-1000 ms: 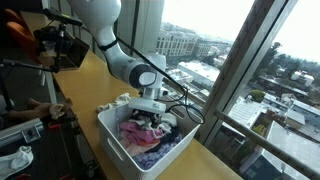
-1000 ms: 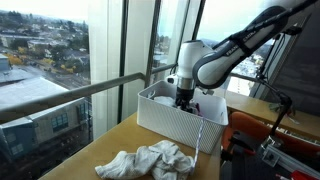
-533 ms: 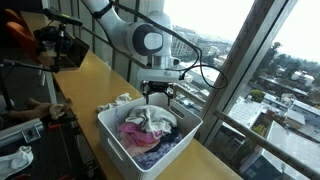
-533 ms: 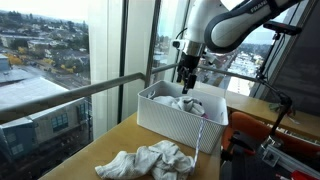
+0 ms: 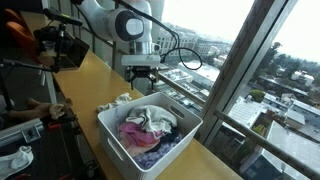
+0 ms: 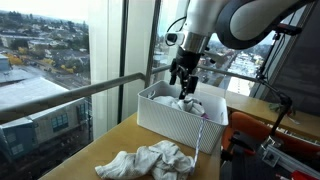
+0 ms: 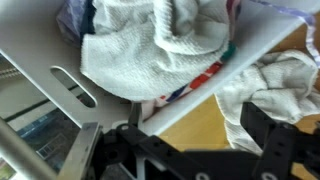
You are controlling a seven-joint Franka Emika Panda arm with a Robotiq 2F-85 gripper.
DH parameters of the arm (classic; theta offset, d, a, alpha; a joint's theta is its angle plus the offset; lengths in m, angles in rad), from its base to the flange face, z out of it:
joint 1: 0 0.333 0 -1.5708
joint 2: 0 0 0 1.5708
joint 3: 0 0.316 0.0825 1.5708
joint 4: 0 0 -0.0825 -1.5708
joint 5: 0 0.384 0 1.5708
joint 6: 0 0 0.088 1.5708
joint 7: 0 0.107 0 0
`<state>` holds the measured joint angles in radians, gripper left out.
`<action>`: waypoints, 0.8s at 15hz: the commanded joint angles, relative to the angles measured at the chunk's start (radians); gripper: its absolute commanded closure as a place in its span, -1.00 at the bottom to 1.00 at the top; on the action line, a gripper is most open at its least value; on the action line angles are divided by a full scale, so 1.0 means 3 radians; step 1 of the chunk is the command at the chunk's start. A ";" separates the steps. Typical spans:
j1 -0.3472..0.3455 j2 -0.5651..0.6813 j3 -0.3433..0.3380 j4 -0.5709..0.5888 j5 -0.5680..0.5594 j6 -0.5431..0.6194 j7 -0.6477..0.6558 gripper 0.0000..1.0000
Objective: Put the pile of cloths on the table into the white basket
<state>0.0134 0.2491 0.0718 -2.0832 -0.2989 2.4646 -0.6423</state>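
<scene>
The white basket [image 5: 128,142] stands on the wooden table and holds several cloths, white, pink and purple [image 5: 148,124]. It also shows in an exterior view [image 6: 170,120] and in the wrist view [image 7: 60,85]. A pile of white cloths [image 6: 150,160] lies on the table beside the basket, also seen behind it in an exterior view [image 5: 118,101] and in the wrist view [image 7: 275,85]. My gripper [image 5: 143,80] hangs open and empty above the basket's end in both exterior views [image 6: 182,78]. In the wrist view its dark fingers [image 7: 265,140] frame the basket rim and the bare table.
Large windows with a railing [image 6: 60,95] run along the table's far edge. A camera rig [image 5: 60,45] and a brown crumpled item are at the table's other side. Red and black equipment [image 6: 270,140] stands beyond the basket.
My gripper has risen out of the basket and shifted toward the end near the pile. It left a white cloth on top of the cloths in the basket.
</scene>
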 commanded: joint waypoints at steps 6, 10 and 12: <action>0.0317 0.0027 0.0470 -0.0489 -0.0033 0.0154 -0.0724 -1.00; 0.0235 0.0121 0.0450 -0.0620 -0.0091 0.0240 -0.1476 -1.00; 0.0206 0.0213 0.0413 -0.0643 -0.0165 0.0267 -0.1776 -1.00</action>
<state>0.0943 0.2839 0.2039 -2.2632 -0.3164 2.5129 -1.0506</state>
